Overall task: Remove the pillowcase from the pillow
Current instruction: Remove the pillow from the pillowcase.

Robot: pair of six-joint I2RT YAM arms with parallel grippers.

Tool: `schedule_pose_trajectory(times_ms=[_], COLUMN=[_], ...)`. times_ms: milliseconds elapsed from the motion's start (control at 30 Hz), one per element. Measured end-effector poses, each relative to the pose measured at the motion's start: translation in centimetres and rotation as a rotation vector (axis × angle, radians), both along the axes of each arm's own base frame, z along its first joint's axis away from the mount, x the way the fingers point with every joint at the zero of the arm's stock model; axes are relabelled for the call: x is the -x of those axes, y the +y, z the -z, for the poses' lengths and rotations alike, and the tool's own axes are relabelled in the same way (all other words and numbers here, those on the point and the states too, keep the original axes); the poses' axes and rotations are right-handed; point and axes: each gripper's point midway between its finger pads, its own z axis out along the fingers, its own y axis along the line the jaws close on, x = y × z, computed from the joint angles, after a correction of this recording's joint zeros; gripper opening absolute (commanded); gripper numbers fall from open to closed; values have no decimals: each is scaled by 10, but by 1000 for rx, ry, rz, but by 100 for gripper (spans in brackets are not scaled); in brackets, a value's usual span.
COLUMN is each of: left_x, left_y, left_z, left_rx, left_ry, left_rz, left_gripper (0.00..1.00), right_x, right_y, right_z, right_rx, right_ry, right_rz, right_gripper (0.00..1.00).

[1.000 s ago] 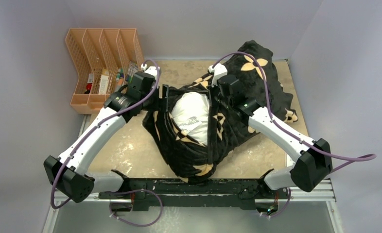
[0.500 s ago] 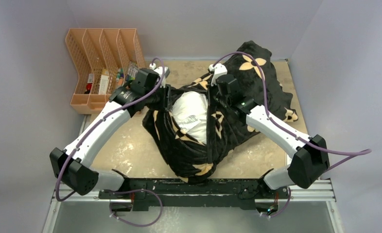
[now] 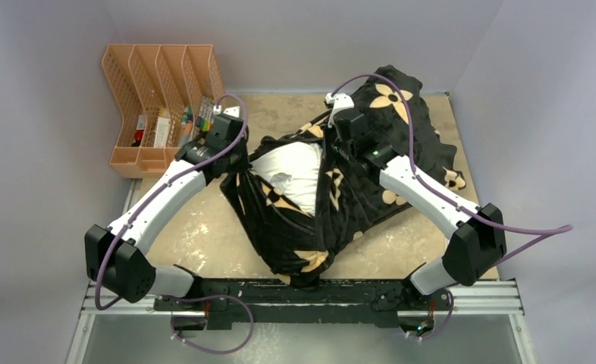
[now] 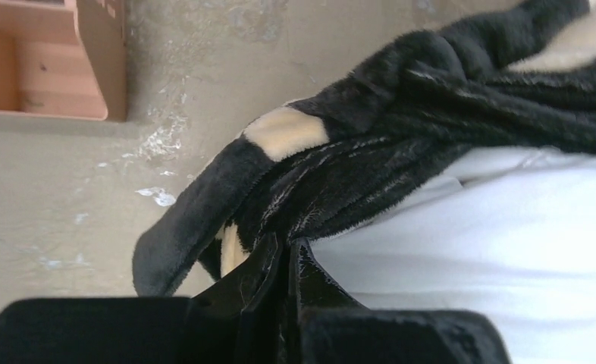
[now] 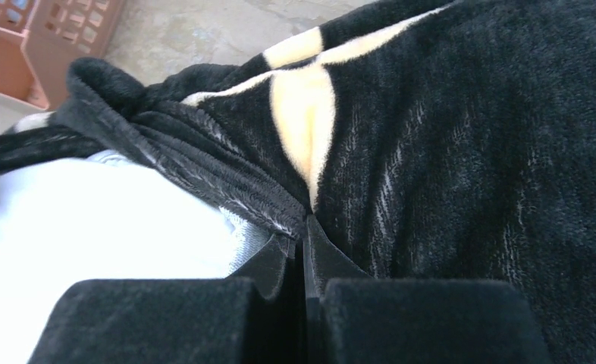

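The black plush pillowcase (image 3: pixel 356 201) with tan motifs lies in a heap mid-table, its opening turned up. The white pillow (image 3: pixel 295 171) bulges out of that opening. My left gripper (image 3: pixel 243 157) is shut on the opening's left hem. Seen from the left wrist, the left gripper (image 4: pixel 287 246) pinches a fold of the pillowcase (image 4: pixel 371 171), with the pillow (image 4: pixel 507 250) just to its right. My right gripper (image 3: pixel 339 148) is shut on the right hem. From the right wrist, the right gripper (image 5: pixel 304 227) clamps the pillowcase (image 5: pixel 447 152) edge beside the pillow (image 5: pixel 90 220).
An orange slotted organiser (image 3: pixel 162 91) holding small items stands at the back left, close to the left arm's wrist. Its corner shows as the organiser (image 4: pixel 52 61) from the left wrist. Grey walls enclose the beige table (image 3: pixel 204 227) on three sides.
My left gripper has closed on the left hem. More white pillow shows. The right gripper has stayed shut on its hem.
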Motion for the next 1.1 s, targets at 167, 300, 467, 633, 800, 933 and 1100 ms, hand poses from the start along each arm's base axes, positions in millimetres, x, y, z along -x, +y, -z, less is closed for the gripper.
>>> schedule_pose_trajectory(times_ms=[167,300,467,633,800,933,1100], left_x=[-11,-14,-8,-4,7,15,18], left_y=[15,6,-5,-13,-20,-24,-27], left_z=[27,32,6,-20,-34,-40,-42], left_rx=[171,317,441,507,558,577,583], left_ry=[19,9,-55,-113,-139,-145,-144], left_rz=[-101,-46,44,116,161,188,202], left_gripper=[0,0,0,0,0,0,0], right_x=[5,10,16,15,14,26,53], right_y=[15,18,22,34,63,106,152], right_z=[-2,-1,-23,-70,-89,-92,-77], right_rx=[-72,-94,-109,-122,-112,-82,-39], right_ry=[17,48,69,21,12,28,59], right_rz=[-67,-137,-232,-306,-389,-495,-636], right_gripper=[0,5,34,44,52,53,59])
